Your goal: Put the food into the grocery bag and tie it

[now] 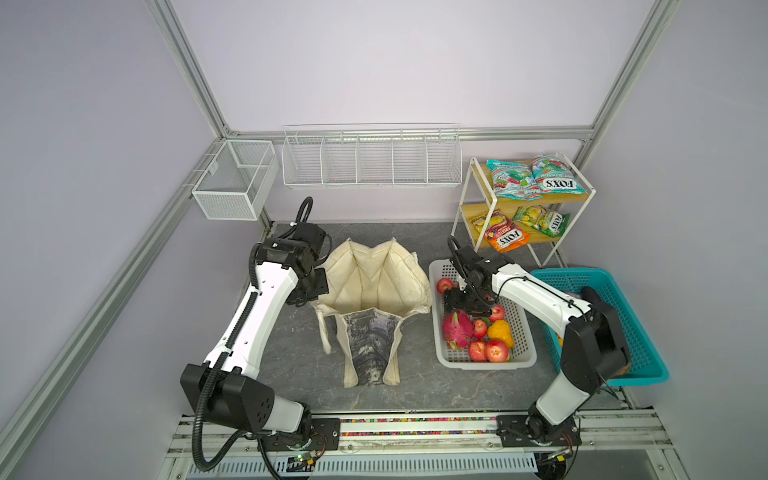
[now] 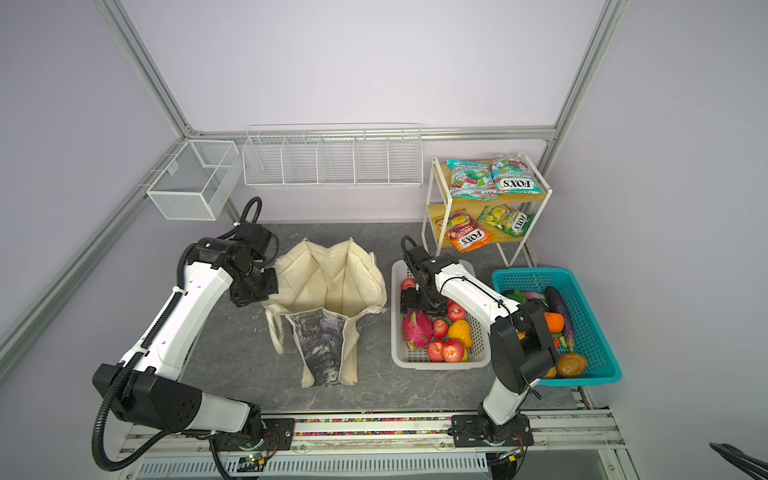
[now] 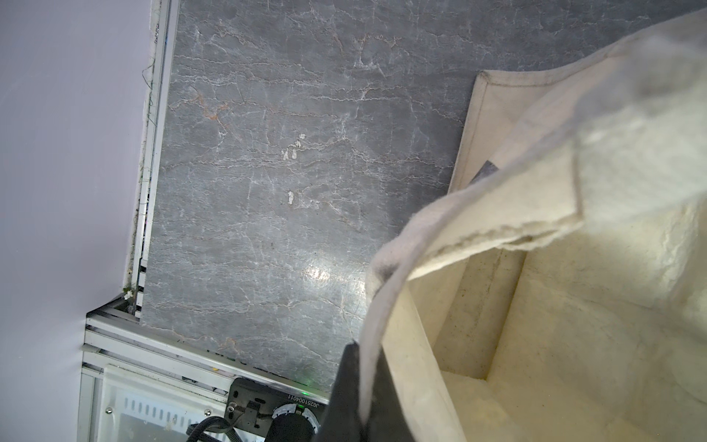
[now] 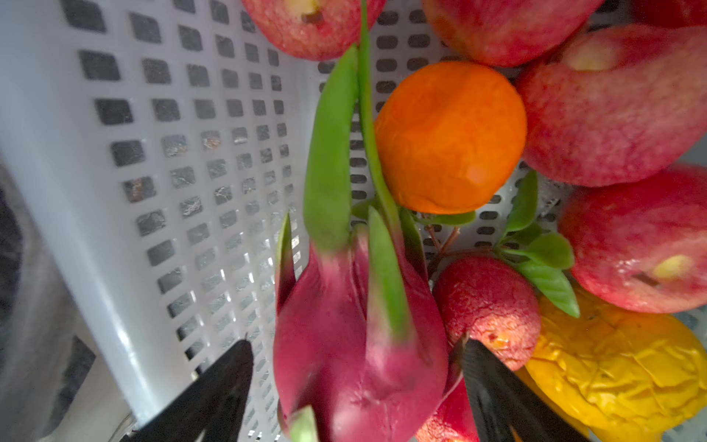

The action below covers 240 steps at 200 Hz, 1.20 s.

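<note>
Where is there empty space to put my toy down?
Bare tabletop lies between the left arm and the grocery bag, and in front of the bag by the rail. The white basket is crowded with food.

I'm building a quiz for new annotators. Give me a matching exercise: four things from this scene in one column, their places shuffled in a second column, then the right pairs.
Things
1. dragon fruit
2. grocery bag
3. teal FOX'S packets
4. eggplant

Places
A. in the teal basket
B. on the top shelf of the rack
C. rim pinched in the shut left hand
D. in the white basket, between the fingers of the open right hand

Pairs: 1-D, 2-C, 3-B, 4-A
</note>
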Available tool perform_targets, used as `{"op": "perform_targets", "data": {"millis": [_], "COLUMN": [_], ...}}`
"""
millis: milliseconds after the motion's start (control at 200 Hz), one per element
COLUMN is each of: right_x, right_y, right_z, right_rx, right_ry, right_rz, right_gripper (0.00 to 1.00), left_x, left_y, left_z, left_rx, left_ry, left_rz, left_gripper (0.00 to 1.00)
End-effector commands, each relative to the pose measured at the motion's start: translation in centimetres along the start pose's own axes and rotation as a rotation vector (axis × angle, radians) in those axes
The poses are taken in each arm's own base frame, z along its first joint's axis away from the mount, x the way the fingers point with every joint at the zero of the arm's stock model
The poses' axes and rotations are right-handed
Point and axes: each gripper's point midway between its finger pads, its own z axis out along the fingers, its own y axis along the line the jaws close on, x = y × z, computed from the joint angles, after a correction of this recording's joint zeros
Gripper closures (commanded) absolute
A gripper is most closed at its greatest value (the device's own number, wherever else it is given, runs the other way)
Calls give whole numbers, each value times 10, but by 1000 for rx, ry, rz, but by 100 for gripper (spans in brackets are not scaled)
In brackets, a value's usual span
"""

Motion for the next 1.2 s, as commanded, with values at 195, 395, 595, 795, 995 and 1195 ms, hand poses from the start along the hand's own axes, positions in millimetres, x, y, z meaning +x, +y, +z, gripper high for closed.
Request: {"op": "perform_targets", "data": {"millis": [195, 395, 595, 795, 995, 1195], "right_x": [-3, 2, 3, 6, 11, 17], "right_y": [-2, -4, -1, 2, -2, -5], "right_z": [10, 19, 25, 30, 32, 32], "right_rx": [3, 10, -7, -18, -5, 5], "right_ry": [41, 76, 94, 115, 134, 149], "right_rz": [-35, -45, -42, -30, -32, -31], "right_gripper": [11, 8, 3, 3, 16, 25], "left_x": [4, 4, 3, 3, 4, 5], "left_y": [4, 4, 1, 0, 0, 1], "left_z": [-6, -5, -2, -1, -1, -1], "left_rx": [6, 6, 13, 14, 14, 12], "left_ry": [-4, -4, 6, 11, 14, 13], "left_rz": [-8, -14, -15, -16, -18, -17], "left_gripper": [100, 100, 100, 100, 100, 100]}}
